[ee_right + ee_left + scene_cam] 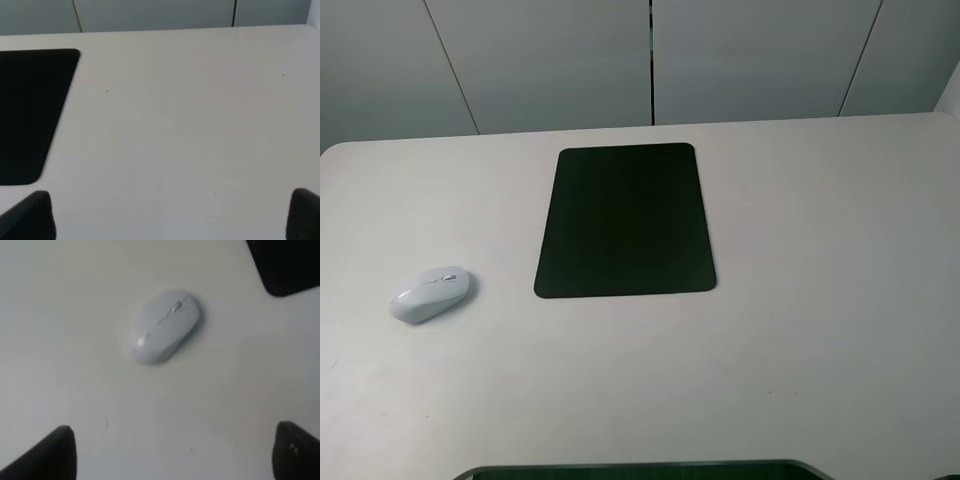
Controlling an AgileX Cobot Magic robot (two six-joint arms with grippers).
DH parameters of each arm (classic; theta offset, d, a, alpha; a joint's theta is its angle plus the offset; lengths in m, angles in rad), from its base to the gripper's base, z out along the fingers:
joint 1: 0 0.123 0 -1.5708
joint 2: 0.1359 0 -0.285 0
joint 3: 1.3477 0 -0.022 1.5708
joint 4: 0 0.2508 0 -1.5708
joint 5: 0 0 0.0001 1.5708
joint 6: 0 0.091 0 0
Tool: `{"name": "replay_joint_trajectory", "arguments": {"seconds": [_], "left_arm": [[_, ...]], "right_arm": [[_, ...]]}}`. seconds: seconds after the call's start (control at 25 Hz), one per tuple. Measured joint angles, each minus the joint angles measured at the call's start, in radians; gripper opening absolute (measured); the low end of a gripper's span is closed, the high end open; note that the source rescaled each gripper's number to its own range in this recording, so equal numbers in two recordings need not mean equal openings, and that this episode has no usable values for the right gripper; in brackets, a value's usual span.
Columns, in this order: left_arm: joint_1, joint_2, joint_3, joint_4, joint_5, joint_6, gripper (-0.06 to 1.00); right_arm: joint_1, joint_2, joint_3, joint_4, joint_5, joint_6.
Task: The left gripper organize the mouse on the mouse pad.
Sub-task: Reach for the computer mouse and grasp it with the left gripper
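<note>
The mouse (430,293) is seen lying on the white surface (820,320), to the left of the mouse pad (625,220) and well apart from it. Of the left hand (170,455) only two dark fingertips are shown, cut off by the frame edge, spread wide, nothing held. The right hand (165,215) is likewise cropped, wide apart and empty.

Soft, even, cool light, only a faint shadow beside the mouse (430,294); left wrist view slightly blurred.
</note>
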Motion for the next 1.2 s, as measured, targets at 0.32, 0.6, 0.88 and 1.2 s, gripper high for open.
{"name": "replay_joint_trajectory", "arguments": {"seconds": [0.32,0.6,0.88,1.2], "left_arm": [[-0.023,0.358,-0.062,0.083,-0.026,0.049,1.00],[-0.026,0.559,-0.090,0.127,-0.168,0.104,1.00],[-0.026,0.682,-0.091,0.143,-0.264,0.296,1.00],[-0.041,0.819,-0.091,0.141,-0.335,0.488,1.00]], "right_arm": [[0.000,0.000,0.000,0.000,0.000,0.000],[0.000,0.000,0.000,0.000,0.000,0.000],[0.000,0.000,0.000,0.000,0.000,0.000],[0.000,0.000,0.000,0.000,0.000,0.000]]}}
